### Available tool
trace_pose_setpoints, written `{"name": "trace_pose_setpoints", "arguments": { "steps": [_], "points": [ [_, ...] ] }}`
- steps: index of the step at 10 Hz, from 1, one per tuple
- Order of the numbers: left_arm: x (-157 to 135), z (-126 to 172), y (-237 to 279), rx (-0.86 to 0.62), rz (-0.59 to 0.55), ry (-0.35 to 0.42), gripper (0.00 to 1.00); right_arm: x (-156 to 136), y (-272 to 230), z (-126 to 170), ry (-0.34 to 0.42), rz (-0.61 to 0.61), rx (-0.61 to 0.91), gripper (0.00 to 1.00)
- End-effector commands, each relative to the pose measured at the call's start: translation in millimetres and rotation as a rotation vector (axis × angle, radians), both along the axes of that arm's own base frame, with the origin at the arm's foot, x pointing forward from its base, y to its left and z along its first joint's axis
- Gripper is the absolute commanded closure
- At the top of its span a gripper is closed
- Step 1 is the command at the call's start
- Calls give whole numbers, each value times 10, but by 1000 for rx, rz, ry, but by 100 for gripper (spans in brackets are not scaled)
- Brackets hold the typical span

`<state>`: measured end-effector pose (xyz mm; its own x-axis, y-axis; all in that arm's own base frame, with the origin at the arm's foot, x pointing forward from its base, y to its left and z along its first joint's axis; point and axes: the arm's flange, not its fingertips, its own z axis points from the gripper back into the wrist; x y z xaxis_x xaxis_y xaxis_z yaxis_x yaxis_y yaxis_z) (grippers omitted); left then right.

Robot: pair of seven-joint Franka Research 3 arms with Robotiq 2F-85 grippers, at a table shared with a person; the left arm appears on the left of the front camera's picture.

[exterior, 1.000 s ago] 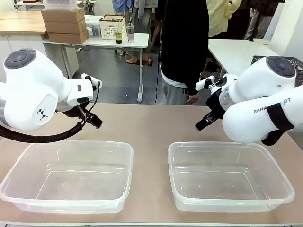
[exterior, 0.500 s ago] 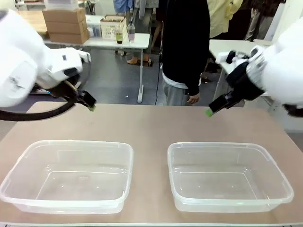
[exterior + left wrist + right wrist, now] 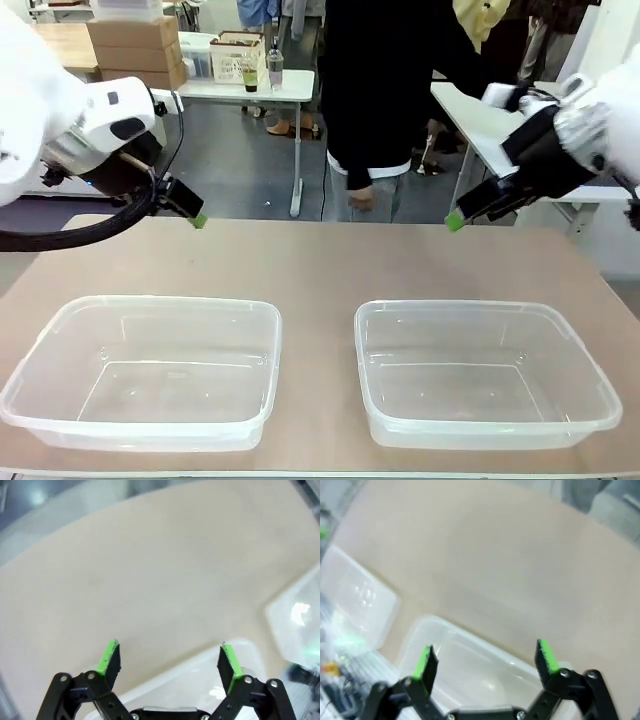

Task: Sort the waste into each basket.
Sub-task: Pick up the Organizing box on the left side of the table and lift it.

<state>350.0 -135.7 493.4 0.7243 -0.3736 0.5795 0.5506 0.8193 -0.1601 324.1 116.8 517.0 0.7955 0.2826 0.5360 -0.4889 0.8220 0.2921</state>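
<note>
The left tub (image 3: 150, 306) and right tub (image 3: 480, 308) sit side by side on the tan table (image 3: 320, 262), long axes running left to right, openings up. The left gripper (image 3: 167, 656) and right gripper (image 3: 485, 655) hover above the table, jaws wide, nothing between them. Beyond stands a person (image 3: 380, 90) in black.

Tan tabletop (image 3: 320, 262), grey floor (image 3: 240, 170) beyond, far white table (image 3: 225, 90) bearing stacked cardboard boxes (image 3: 135, 50) and a bottle (image 3: 275, 66), second white table (image 3: 478, 112) at right.

The left gripper (image 3: 197, 218) and right gripper (image 3: 458, 220) hover above the table's (image 3: 320, 265) far edge, jaws spread wide, empty.
</note>
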Motion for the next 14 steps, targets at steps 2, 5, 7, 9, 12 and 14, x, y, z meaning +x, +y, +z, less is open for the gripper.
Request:
{"name": "trace_pose_setpoints", "arguments": {
  "steps": [2,5,7,9,12,14],
  "points": [
    [-272,4,951,-759,-134,212,0,-386,-1073,-131,325,-308,978,0],
    [-83,-106,1371,-926,-56,216,0,-442,-1315,-291,412,-545,1095,0],
    [-121,164,1444,-848,-111,144,0,-193,-1371,114,259,-130,633,0],
    [-121,164,1444,-848,-111,144,0,-193,-1371,114,259,-130,633,0],
    [-121,164,1444,-848,-111,144,0,-193,-1371,114,259,-130,633,0],
    [-121,164,1444,-848,-111,144,0,-240,-1354,115,282,-155,610,0]
  ]
}}
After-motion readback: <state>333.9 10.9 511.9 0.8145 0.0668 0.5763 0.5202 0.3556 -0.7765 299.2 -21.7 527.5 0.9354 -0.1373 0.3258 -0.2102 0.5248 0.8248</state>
